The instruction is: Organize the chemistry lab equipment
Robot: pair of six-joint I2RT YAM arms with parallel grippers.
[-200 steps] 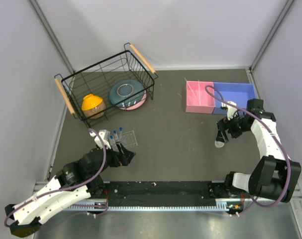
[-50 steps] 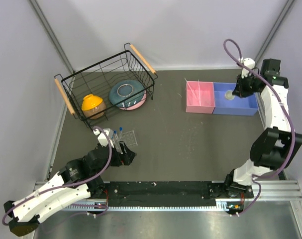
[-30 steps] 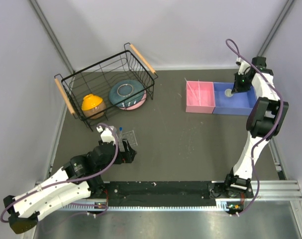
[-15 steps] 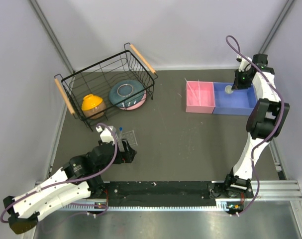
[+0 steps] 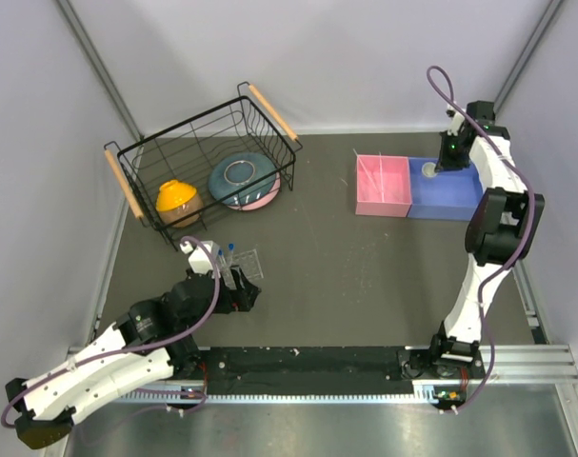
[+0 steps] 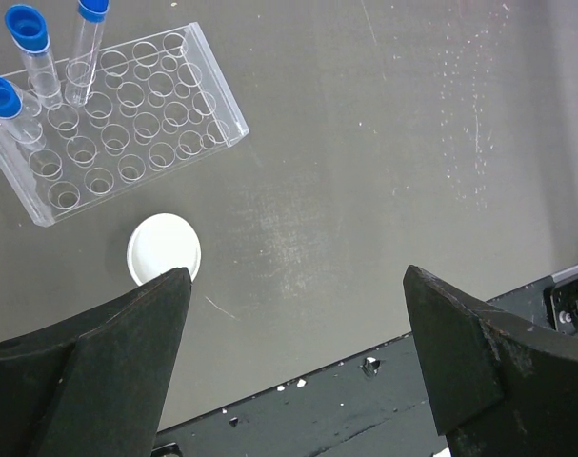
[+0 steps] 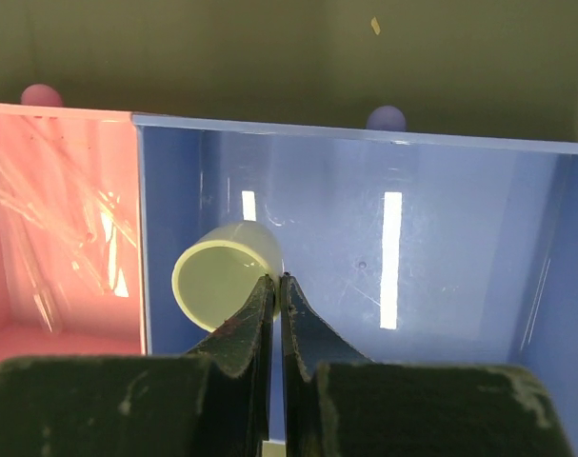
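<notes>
Rack (image 6: pixel 117 124) with three tubes (image 6: pixel 27 29) sits toward the table's (image 5: pixel 346 276) near-left corner, a cup (image 6: pixel 164 249) just beside it. Left gripper (image 6: pixel 293 286) hangs above, jaws wide, empty. Rods (image 7: pixel 41 181) lie in the pink bin (image 7: pixel 69 314). Right gripper (image 7: pixel 272 286) pinches a second cup's (image 7: pixel 222 271) rim at the blue bin (image 7: pixel 441 248).

Glossy clear plastic rack (image 6: pixel 127 124); smooth matt cup (image 7: pixel 217 278).

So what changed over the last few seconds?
The right tool carried a white cup from the open table to the far-left corner of the blue bin, still shut on its rim. The left tool stayed open near the tube rack and the other cup; basket and pink bin unmoved.
</notes>
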